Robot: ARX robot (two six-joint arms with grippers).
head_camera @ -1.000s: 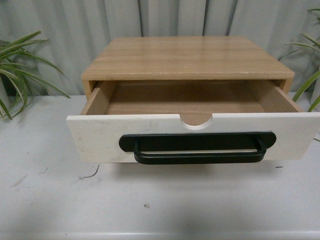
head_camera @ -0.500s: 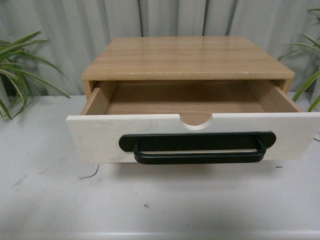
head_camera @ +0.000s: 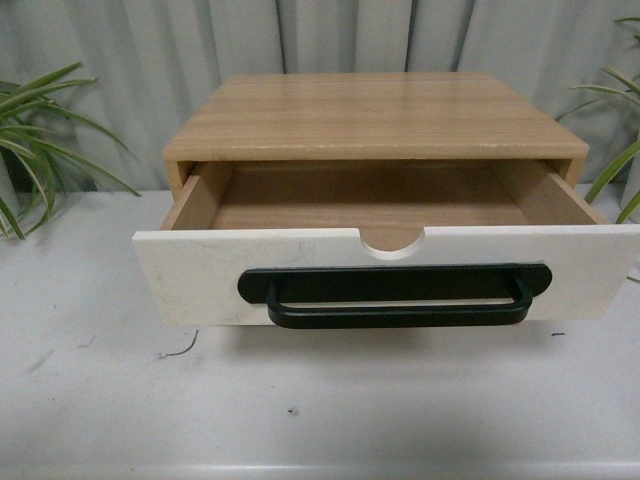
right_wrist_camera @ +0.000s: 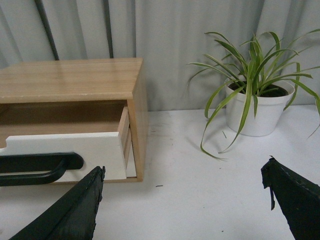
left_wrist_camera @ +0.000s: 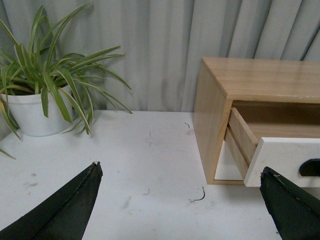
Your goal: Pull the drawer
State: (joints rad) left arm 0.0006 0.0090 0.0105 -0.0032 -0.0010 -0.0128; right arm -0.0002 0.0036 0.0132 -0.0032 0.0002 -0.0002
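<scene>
Left gripper: fingers spread wide apart, holding nothing, hovering over the white table off the left side of the wooden cabinet. Right gripper: likewise splayed and empty, off the cabinet's right side. Neither touches the drawer, and neither arm enters the front view.

Drawer: drawn partway out of the cabinet toward the viewer, its white front well forward of the cabinet's opening and tilted slightly, with a half-round notch in the top edge and the light wood interior exposed and empty. Black bar handle: runs across the middle of the front, free of both grippers.

Step in hand, as a judgement: the pull appears done or largely done, with both arms standing clear. Should a longer pull be wanted, the next move would call for one gripper to come in front of the drawer, close on the bar, and draw straight back so the drawer does not bind or tip.

Count: one cabinet, one drawer, one handle, two grippers, two potted plants, one at the left and one at the right, both well apart from the cabinet before a grey curtain.
</scene>
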